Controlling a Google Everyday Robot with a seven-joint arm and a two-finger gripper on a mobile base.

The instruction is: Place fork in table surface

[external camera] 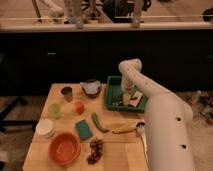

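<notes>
- table surface [117, 151]: pale wood, plank grain, matt.
- tray [113, 95], 2 o'clock on table: green plastic, smooth.
- gripper [126, 92], down inside tray; arm shell [167, 120] white, glossy.
- bowl [64, 148], 7 o'clock: orange, glossy.
- cup [67, 93], 10 o'clock: dull grey, metal-looking.

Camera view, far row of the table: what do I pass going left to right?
dark cup → brown bowl → green tray → gripper, which sits inside the tray, near its middle.
</notes>
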